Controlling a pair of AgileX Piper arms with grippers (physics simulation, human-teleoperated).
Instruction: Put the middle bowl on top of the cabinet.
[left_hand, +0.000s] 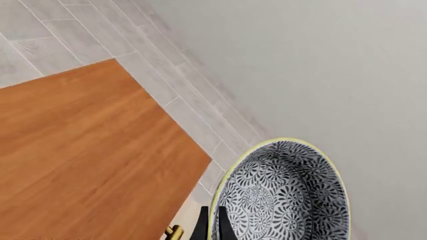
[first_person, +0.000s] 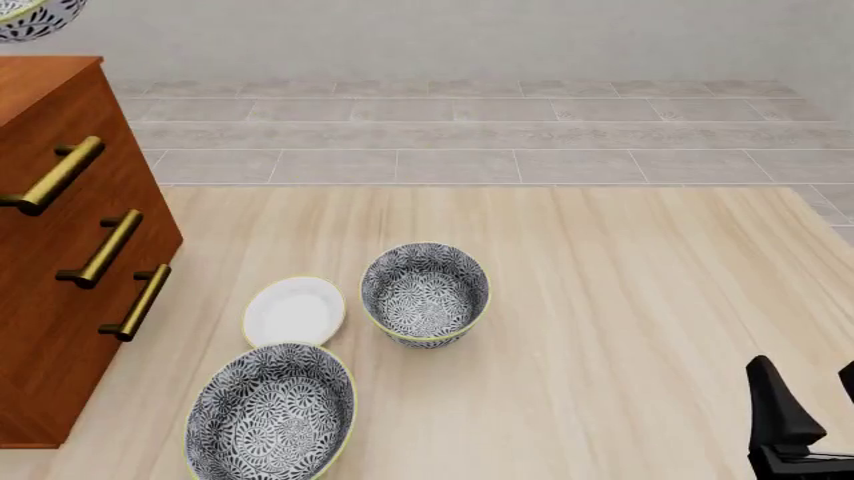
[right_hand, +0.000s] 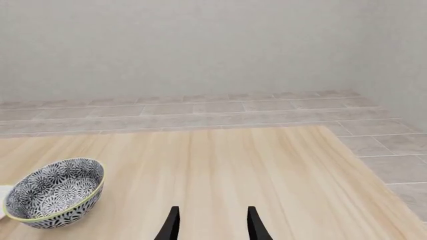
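the middle bowl (left_hand: 283, 195) hangs in the air above the cabinet (left_hand: 80, 160), near its top and not resting on it. the left gripper (left_hand: 213, 227) pinches its thin yellow rim on one side. we judge it stiff, glazed, slick and breakable, so a rim hold may let it tip. the right gripper (right_hand: 212, 225) is spread, empty, over the table (first_person: 627, 300).

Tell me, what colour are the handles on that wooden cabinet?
Brass-gold: three bar handles on the cabinet, clearest in the front view.
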